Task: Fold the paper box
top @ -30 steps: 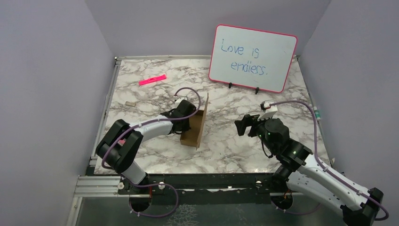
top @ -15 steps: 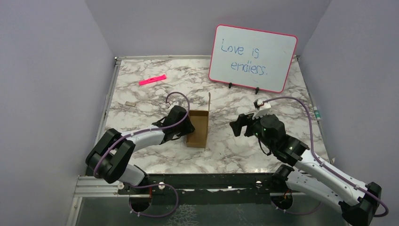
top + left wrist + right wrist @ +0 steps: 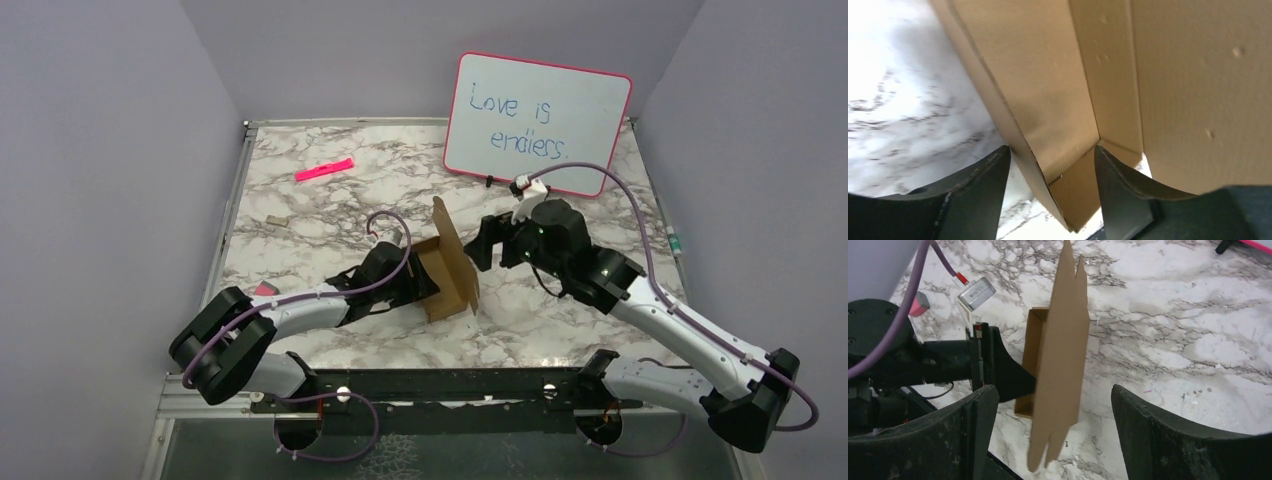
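Half done at most: opening left jaws around the paper box [image 3: 436,282] wall, holding right jaws released beside its unclosed flap [image 3: 1060,365].

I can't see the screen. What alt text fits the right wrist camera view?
A half-folded brown paper box, its long flap upright, is framed by the right gripper's open fingers above a marble table. The left gripper reaches it from the view's left.
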`<state>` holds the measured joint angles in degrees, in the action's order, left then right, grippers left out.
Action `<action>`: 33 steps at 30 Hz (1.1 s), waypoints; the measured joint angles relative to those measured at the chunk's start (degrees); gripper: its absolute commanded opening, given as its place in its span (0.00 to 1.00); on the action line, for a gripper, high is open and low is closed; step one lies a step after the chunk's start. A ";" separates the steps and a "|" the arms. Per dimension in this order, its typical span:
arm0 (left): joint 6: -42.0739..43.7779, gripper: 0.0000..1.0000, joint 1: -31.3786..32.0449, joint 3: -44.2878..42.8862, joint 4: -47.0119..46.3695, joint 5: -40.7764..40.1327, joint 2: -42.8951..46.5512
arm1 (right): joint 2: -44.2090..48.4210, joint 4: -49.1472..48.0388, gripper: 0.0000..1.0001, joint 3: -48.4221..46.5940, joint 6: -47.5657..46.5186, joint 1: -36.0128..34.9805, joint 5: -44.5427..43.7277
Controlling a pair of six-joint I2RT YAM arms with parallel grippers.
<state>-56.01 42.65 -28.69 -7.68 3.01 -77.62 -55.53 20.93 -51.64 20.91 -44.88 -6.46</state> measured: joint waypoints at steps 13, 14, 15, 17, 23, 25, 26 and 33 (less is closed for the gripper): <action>5.09 0.99 -0.50 -3.30 10.97 -3.58 13.33 | -15.30 14.10 0.78 -18.93 -4.81 -0.17 3.13; 6.62 0.99 -1.44 -4.79 13.20 -4.02 14.51 | -16.37 14.91 0.77 -19.58 -5.20 -0.20 3.17; 8.17 0.99 -2.47 -6.67 15.50 -4.50 15.58 | -17.62 15.69 0.76 -20.22 -5.60 -0.28 3.21; 12.17 0.99 -4.39 -11.63 20.11 -5.35 17.07 | -19.69 16.79 0.74 -20.87 -6.05 -0.55 3.28; 24.72 0.99 -9.18 -25.46 30.14 -6.95 17.42 | -24.37 20.94 0.63 -24.30 -7.58 -1.14 3.26; 28.72 0.99 -10.05 -28.61 31.65 -8.11 17.51 | -25.53 21.40 0.59 -25.44 -8.15 -1.31 3.28; 30.93 0.99 -10.34 -29.57 31.93 -8.94 17.59 | -26.05 21.68 0.57 -25.83 -8.50 -1.33 3.28; 42.12 0.99 -12.15 -27.34 33.83 -12.13 18.75 | -31.93 23.34 0.35 -27.34 -10.78 -2.01 3.80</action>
<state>-13.89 30.50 -56.03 26.15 -9.13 -58.87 -87.46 44.27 -78.98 10.13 -46.89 -2.66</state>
